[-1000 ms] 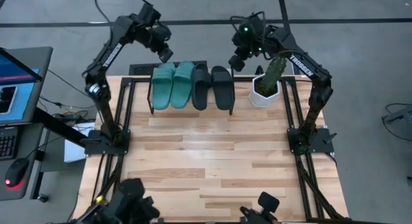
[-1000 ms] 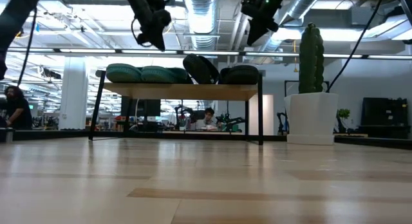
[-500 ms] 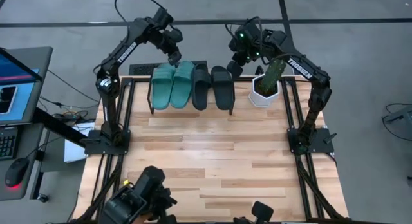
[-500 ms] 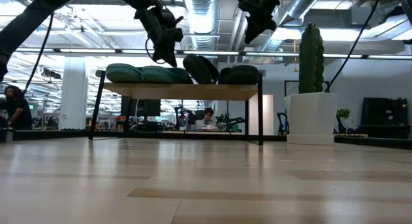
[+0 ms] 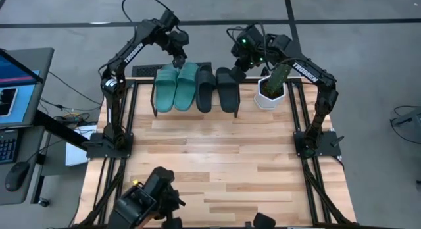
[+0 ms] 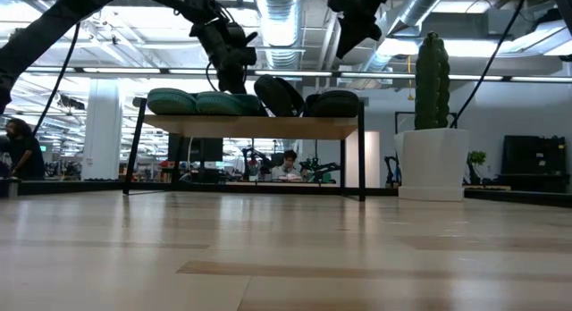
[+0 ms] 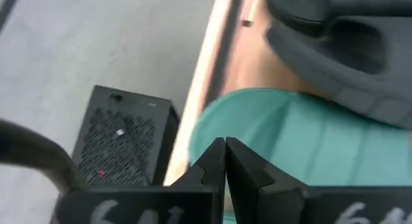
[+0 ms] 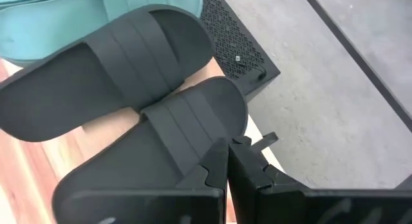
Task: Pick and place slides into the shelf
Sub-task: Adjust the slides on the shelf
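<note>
Both sets of jaws were pressed together, holding nothing. The left gripper (image 5: 179, 60) hung just over the teal slides (image 5: 175, 87), the right gripper (image 5: 237, 74) over the black slides (image 5: 218, 88). All four lay on the shelf (image 6: 253, 126) at the counter's (image 5: 217, 163) twelve o'clock edge. One black slide looked tilted; a descending jaw could nudge it off.
</note>
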